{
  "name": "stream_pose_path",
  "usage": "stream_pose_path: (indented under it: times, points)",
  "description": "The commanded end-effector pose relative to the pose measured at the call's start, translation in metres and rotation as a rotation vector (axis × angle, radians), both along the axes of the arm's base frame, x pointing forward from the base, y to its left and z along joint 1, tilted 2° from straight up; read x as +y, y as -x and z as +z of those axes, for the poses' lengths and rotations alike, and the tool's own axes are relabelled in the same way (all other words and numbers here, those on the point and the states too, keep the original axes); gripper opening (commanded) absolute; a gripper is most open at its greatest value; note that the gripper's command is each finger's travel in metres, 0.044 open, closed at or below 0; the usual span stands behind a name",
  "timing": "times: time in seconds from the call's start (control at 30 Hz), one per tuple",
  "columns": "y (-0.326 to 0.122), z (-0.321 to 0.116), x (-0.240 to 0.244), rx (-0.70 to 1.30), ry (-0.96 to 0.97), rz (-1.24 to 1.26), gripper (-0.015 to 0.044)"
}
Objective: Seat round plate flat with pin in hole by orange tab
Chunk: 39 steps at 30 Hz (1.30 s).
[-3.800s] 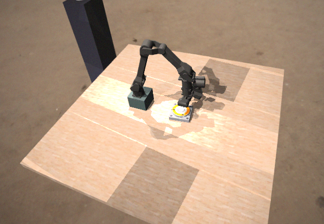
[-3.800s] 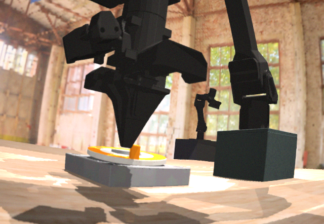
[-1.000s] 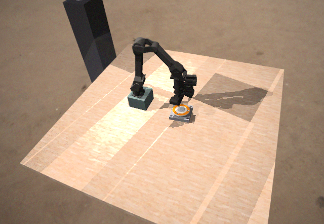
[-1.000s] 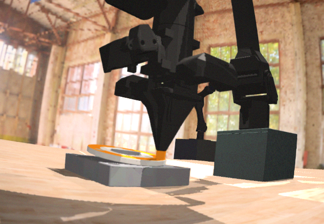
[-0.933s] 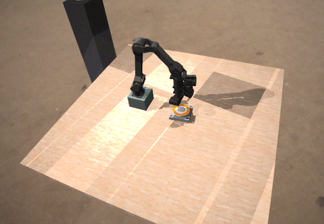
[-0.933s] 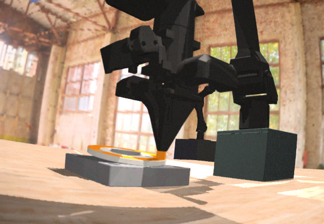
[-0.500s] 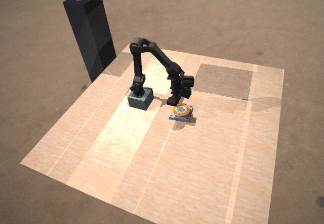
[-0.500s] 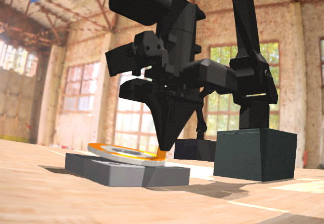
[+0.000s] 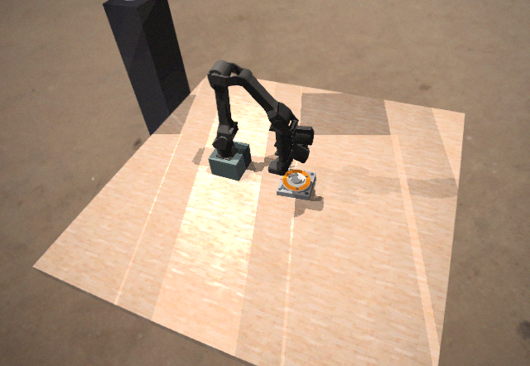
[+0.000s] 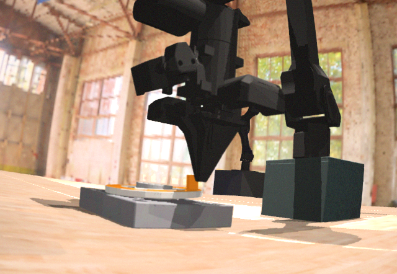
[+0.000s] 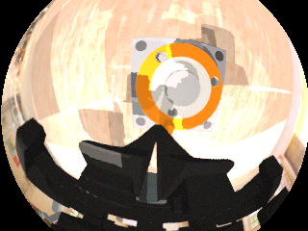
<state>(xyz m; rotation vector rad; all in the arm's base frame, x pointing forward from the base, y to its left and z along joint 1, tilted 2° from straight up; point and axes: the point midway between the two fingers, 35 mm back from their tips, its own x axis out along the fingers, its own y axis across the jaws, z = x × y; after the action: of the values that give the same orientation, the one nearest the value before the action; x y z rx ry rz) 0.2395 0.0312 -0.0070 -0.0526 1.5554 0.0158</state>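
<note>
From where I stand, the black arm [image 9: 239, 92] bends over the wooden bench [image 9: 325, 267] and points its tool [image 10: 201, 176] straight down at the near edge of the round plate [image 10: 154, 190]. The tool's two fingers are pressed together into a single wedge with nothing between them; in the wrist view only a thin seam shows between the fingers at lower centre.

The tool tip sits just beside the plate's orange tab [image 10: 191, 181], which stands upright at the right end of the plate in the exterior view. I cannot tell whether tip and tab actually touch.

The plate, grey with an orange ring on top, rests on the grey square base [image 10: 154, 211], just left of centre in the exterior view, and looks close to level there. The post [image 11: 181, 84] shows as the pale disc in the plate's middle in the wrist view. Small holes dot the orange ring, but the pin itself is too small to pick out.

To the right stands the arm's dark teal mounting block [image 10: 312, 188], well apart from the base. In the top view a tall dark pedestal [image 9: 147, 54] rises at the upper left, off the bench corner.
</note>
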Motion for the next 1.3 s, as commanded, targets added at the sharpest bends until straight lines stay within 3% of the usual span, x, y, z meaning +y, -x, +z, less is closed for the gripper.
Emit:
stream_pose_path:
  times: [0.0, 0.53, 0.87, 1.27]
  points:
    - [0.003, 0.0, -0.004, 0.004, 0.007, 0.004, 0.0]
    - [0.004, -0.001, -0.013, 0.004, 0.008, 0.004, 0.0]
    - [0.006, 0.041, -0.01, 0.004, 0.007, 0.004, 0.0]
    - [0.005, 0.033, -0.01, 0.005, 0.003, 0.006, 0.0]
